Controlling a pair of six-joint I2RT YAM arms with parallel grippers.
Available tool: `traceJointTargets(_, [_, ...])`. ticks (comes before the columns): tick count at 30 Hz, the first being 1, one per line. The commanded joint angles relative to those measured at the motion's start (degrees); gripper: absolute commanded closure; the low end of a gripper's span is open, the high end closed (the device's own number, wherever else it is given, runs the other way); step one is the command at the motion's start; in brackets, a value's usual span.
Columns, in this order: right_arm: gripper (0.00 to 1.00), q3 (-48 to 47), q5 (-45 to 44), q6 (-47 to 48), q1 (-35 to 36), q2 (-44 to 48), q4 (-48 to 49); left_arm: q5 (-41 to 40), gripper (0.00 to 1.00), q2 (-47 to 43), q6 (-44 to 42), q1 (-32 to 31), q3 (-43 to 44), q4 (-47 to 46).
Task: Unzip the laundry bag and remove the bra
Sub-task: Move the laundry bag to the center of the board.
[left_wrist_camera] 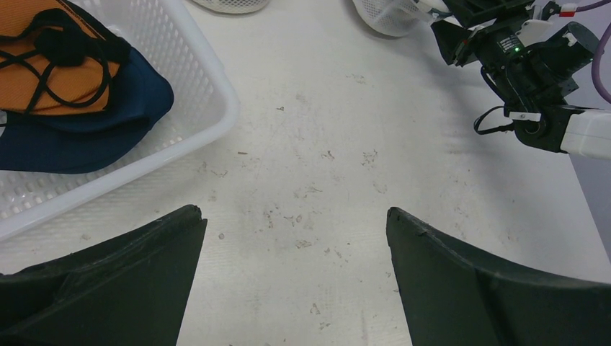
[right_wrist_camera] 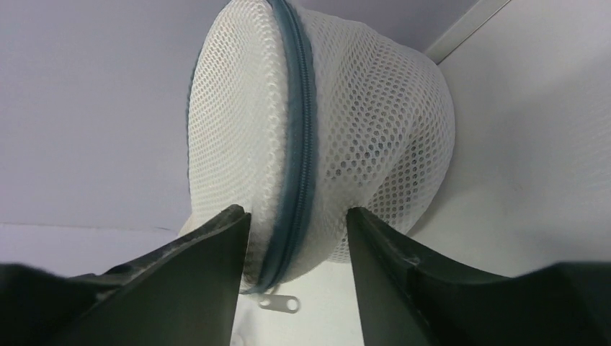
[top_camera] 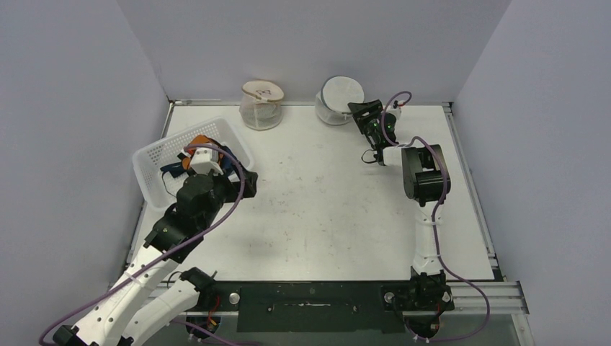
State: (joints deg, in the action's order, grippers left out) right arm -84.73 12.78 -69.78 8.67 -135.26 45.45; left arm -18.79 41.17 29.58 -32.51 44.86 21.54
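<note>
Your right gripper (right_wrist_camera: 297, 210) holds its fingers half-spread astride the laundry bag (right_wrist_camera: 375, 130) and its grey zip (right_wrist_camera: 302, 144), the pull tab (right_wrist_camera: 279, 303) dangling between them ready to nip, while your left gripper (left_wrist_camera: 294, 211) waits wide open, the basket (left_wrist_camera: 209, 86) at its left.

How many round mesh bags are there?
2: left mesh bag at the table's far edge; right mesh bag beside it, just ahead of the right gripper. The basket might hide more.

A robotics lab booth: plain grey panels (top_camera: 72, 108) box in a scuffed white table (top_camera: 324, 216), left arm (top_camera: 155, 249) and right arm (top_camera: 426, 231) bolted at its near edge
</note>
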Motion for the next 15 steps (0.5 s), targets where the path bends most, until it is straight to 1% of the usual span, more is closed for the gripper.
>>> traceJointTargets(1, [0.61,-3.14,1.55,0.27,0.39,0.26,0.93,0.82,0.04,1.0,-0.24,0.97,0.64,-2.71])
traceJointTargets(3, [0.71,-2.74,2.03,0.34,0.49,0.91,1.07,1.09,0.04,1.02,0.02,1.28,0.64,-2.66])
traceJointTargets(5, [0.84,-1.53,2.52,0.32,0.49,2.3,1.65,0.97,0.04,0.74,0.28,1.47,0.67,-2.66])
traceJointTargets(6, [0.88,-0.66,2.66,0.08,0.48,3.26,2.0,0.8,0.04,0.49,0.32,1.49,0.53,-2.71])
traceJointTargets(8, [0.93,1.81,2.89,-0.26,0.47,5.65,2.54,0.33,0.03,-0.18,0.36,1.49,0.26,-2.94])
traceJointTargets(12, [0.95,8.31,3.56,-1.45,0.69,12.3,3.67,-0.09,0.03,-1.69,0.55,1.49,-0.26,-3.26])
traceJointTargets(15, [0.95,16.83,2.56,-0.49,1.33,20.19,4.85,0.24,0.03,-2.79,1.05,1.56,-0.15,-3.34])
